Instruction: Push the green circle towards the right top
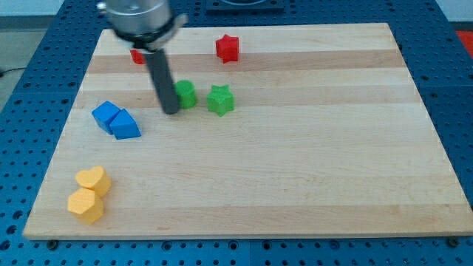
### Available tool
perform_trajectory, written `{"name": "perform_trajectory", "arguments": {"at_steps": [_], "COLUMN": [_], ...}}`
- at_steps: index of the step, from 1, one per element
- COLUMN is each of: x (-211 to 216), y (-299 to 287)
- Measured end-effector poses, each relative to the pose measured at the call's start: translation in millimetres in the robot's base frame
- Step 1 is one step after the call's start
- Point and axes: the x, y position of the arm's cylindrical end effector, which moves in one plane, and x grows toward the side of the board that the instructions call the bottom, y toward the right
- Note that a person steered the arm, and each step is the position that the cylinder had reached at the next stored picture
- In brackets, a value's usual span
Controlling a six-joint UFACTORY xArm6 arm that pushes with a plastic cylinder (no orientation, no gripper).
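Tip (171,111) touching green circle (185,94) at its left; no pincer fitted. Block likely light, rigid; push lower-left edge.

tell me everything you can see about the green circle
The green circle is a small, solid-looking bright green block with a rounded outline, lying flat on the wooden board in its upper-left part. Its left side is partly hidden by my rod, and my tip sits right against its lower-left edge. The green star lies just to its right with a narrow gap between them. Nothing rests on top of it.
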Motion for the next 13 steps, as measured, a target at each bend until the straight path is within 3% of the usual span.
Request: {"name": "perform_trajectory", "arguments": {"at_steps": [1,5,6,8,10,11,13], "x": [-56.1,-94.3,-94.8,-94.9,-105.3,-129.9,-130.4], "y": [13.0,14.0,41.7,155.1,90.7,138.1,235.0]}}
